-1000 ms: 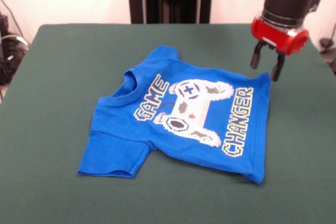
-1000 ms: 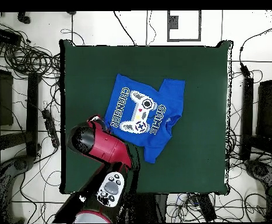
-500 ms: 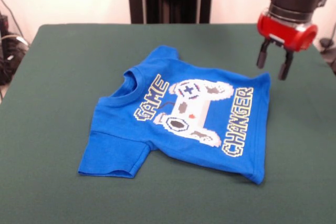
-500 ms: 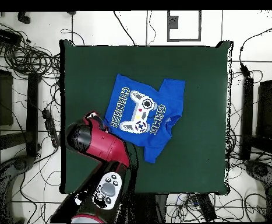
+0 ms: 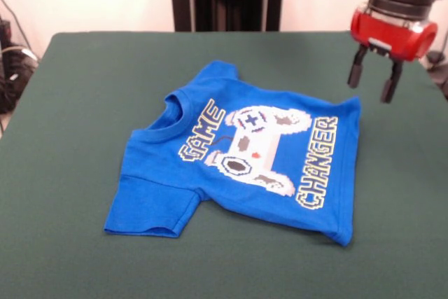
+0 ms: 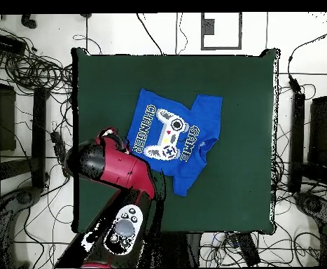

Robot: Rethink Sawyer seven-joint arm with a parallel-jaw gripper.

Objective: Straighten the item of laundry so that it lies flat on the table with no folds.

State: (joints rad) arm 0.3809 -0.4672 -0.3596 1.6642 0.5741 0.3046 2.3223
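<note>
Shirt (image 5: 241,152) looked light, soft, limp on bench (image 5: 77,103). Best hold judged: sleeve hem at 7 o'clock. Tool (image 5: 374,83) released, empty, at shirt's 2 o'clock.

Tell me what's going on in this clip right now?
A red and black robot arm hangs its gripper open and empty above the green table, just beyond the hem corner of a blue T-shirt. The shirt lies print-up and mostly spread out, with nothing touching it. One sleeve lies flat at the near side; the other, at the far side, looks bunched or tucked.
</note>
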